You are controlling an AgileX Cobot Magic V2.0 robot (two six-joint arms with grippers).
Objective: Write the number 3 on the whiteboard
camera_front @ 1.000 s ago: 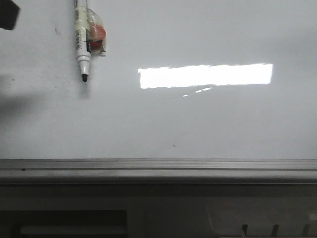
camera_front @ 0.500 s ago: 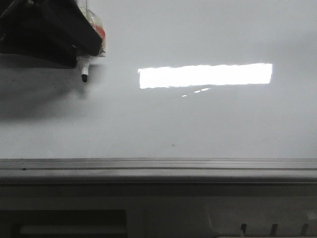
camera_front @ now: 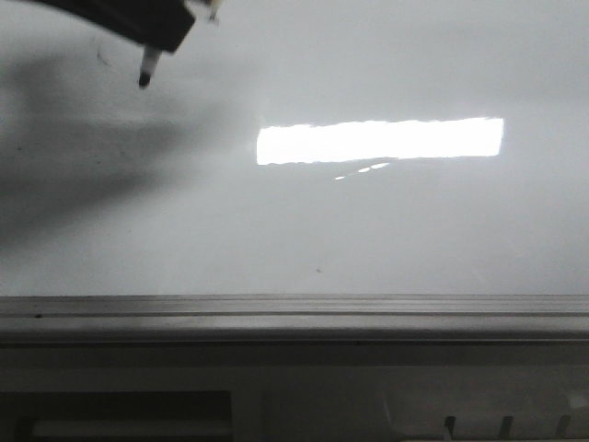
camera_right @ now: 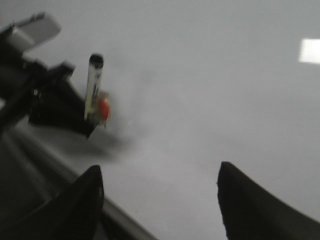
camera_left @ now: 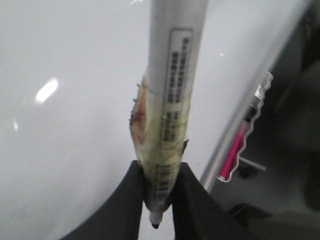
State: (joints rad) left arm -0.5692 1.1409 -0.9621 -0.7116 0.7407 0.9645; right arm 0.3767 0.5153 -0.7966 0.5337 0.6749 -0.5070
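My left gripper [camera_front: 138,23] is shut on the white marker [camera_front: 145,69] at the far left, above the whiteboard [camera_front: 368,230]. The black tip points down and is off the board. In the left wrist view the black fingers [camera_left: 125,200] clamp the taped, labelled marker [camera_left: 172,90] near its tip, over the board [camera_left: 65,125]. My right gripper [camera_right: 160,190] is open and empty over the board [camera_right: 200,75]. Its view shows the marker [camera_right: 93,85] held by the left gripper [camera_right: 75,117]. No number 3 shows on the board.
A grey ridged metal rail [camera_front: 294,313] runs along the board's near edge. A bright rectangular glare [camera_front: 379,140] lies mid-board. A pink pen [camera_left: 232,155] sits in a holder beyond the board's edge.
The left gripper came in from the left, closed on the marker that lay on the board, and raised it; the tip now sits higher in the front view.
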